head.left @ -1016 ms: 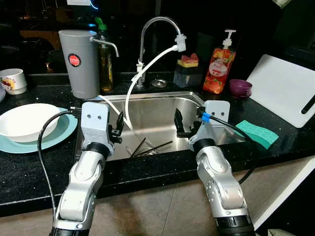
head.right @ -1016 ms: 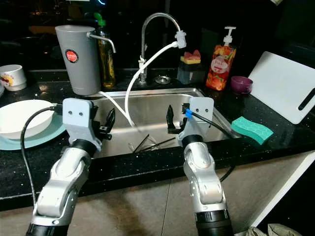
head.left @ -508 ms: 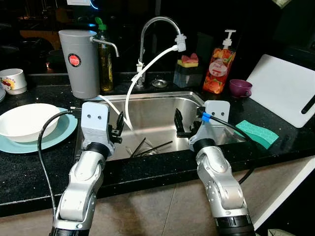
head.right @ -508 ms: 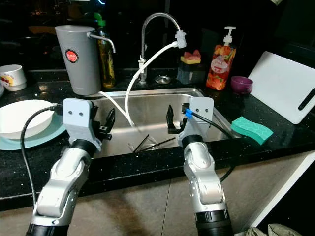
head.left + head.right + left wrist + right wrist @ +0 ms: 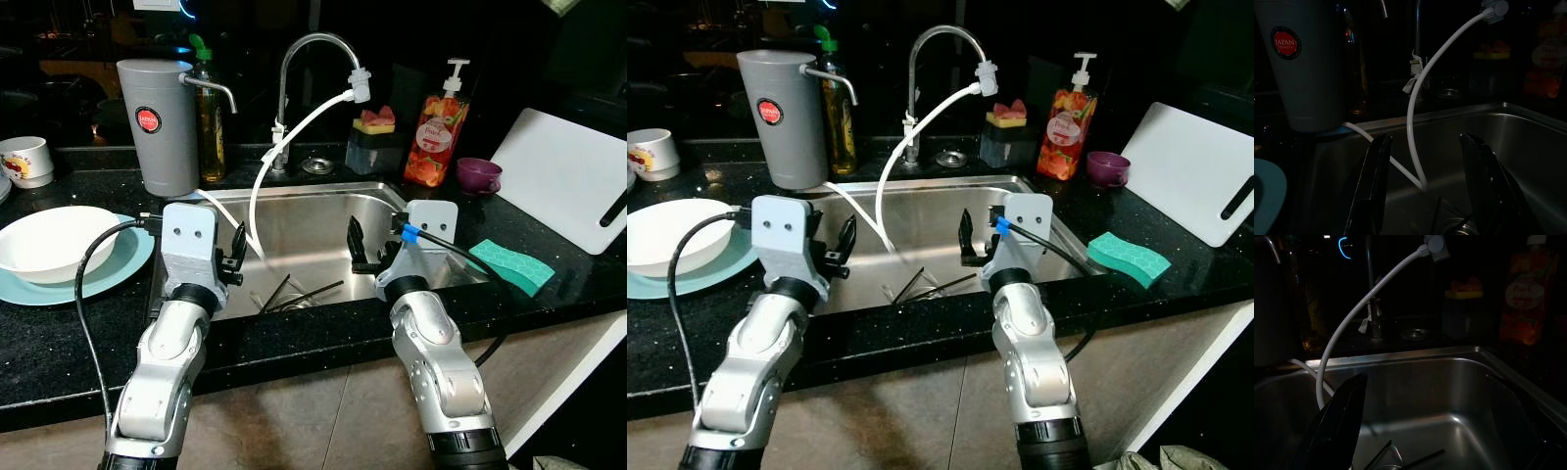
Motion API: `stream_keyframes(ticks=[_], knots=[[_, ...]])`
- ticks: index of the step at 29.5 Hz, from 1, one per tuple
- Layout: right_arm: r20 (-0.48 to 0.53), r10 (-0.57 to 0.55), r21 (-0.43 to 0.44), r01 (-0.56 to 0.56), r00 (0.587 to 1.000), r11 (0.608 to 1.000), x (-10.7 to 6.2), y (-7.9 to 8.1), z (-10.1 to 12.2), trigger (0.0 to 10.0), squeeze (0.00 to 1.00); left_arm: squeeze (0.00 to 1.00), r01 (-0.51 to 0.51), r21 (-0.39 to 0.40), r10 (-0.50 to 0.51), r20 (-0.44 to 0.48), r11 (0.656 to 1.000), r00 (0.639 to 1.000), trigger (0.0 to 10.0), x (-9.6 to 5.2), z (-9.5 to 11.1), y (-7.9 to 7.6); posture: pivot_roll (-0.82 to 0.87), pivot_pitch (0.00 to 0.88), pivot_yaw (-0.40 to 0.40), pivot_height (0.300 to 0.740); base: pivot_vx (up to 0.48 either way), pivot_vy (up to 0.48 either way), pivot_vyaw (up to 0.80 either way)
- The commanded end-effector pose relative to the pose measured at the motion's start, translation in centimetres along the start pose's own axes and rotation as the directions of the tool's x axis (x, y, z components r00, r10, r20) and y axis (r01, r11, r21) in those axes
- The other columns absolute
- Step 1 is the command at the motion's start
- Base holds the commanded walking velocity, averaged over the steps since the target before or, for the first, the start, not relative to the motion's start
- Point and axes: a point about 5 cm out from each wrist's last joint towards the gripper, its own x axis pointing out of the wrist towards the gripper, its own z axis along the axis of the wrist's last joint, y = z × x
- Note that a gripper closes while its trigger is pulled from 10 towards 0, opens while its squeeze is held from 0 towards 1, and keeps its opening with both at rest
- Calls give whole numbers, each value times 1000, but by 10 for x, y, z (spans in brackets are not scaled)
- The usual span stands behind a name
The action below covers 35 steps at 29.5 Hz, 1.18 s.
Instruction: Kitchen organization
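Both arms reach over the front edge of the steel sink [image 5: 313, 220]. My left gripper [image 5: 238, 255] hovers open above the sink's left side, with nothing between its fingers [image 5: 1373, 186]. Over the sink's middle right, my right gripper [image 5: 355, 247] is also open and empty, its fingers [image 5: 1344, 418] spread wide. Several dark thin sticks [image 5: 297, 293] lie on the sink bottom between and below the two grippers. A white bowl [image 5: 54, 240] rests on a teal plate [image 5: 125, 259] on the black counter to the left.
A white hose [image 5: 284, 147] runs from the faucet [image 5: 309, 49] down into the sink. Behind stand a grey water filter [image 5: 159, 122], an oil bottle [image 5: 210, 117], a soap bottle [image 5: 436, 127] and a purple cup [image 5: 477, 174]. A green sponge [image 5: 514, 264], a white cutting board [image 5: 568, 176] and a mug [image 5: 26, 160] sit on the counter.
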Motion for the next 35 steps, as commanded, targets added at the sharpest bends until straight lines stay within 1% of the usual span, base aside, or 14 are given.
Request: stream_keyframes(ticks=[1,35], knots=[[0,-9,6,9,1000,1000,-1,-2,0,10000,0,0,7,2,-7,-4,1000,1000,10000,1,0,-2,151,81,-72,740,0,0,0],[2,-7,3,7,1000,1000,-1,-2,1,10000,0,0,4,-1,-4,-4,1000,1000,10000,0,-1,-3,147,79,-75,740,0,0,0]])
